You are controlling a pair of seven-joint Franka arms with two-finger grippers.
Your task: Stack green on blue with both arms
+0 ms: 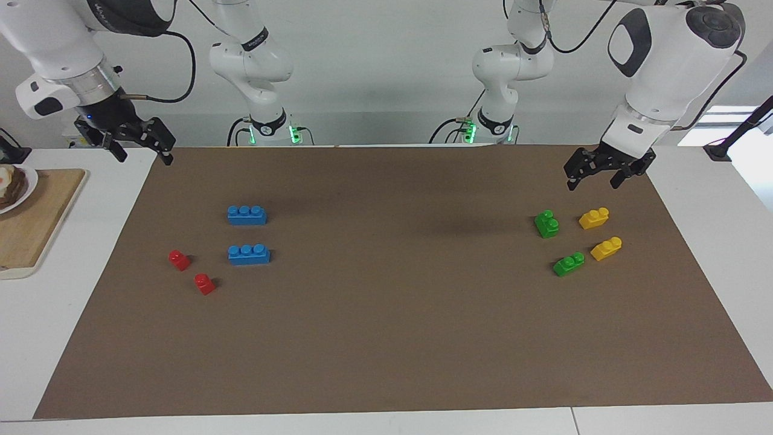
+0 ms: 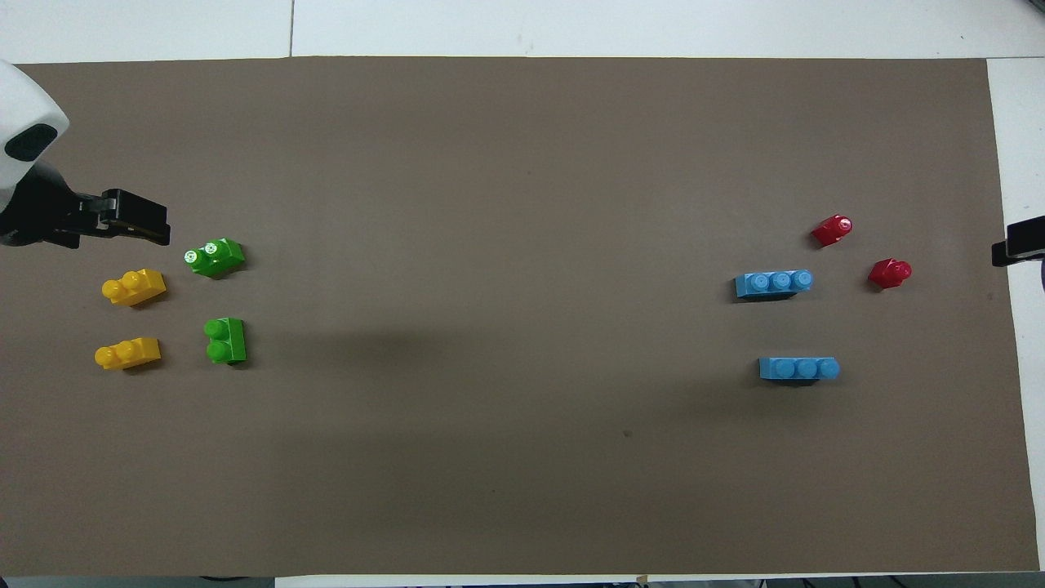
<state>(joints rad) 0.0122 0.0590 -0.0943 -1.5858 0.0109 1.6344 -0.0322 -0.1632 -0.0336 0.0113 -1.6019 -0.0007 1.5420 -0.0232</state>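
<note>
Two green two-stud bricks (image 1: 546,223) (image 1: 569,264) lie on the brown mat toward the left arm's end; they also show in the overhead view (image 2: 226,340) (image 2: 215,257). Two blue three-stud bricks (image 1: 247,215) (image 1: 249,254) lie toward the right arm's end, also in the overhead view (image 2: 798,368) (image 2: 774,282). My left gripper (image 1: 593,180) (image 2: 159,229) is open and empty, raised over the mat beside the green and yellow bricks. My right gripper (image 1: 144,154) (image 2: 1006,248) is open and empty, raised over the mat's edge at the right arm's end.
Two yellow bricks (image 1: 594,218) (image 1: 606,248) lie beside the green ones. Two red one-stud bricks (image 1: 179,260) (image 1: 205,283) lie beside the blue ones. A wooden board (image 1: 42,223) with a plate (image 1: 24,187) sits off the mat at the right arm's end.
</note>
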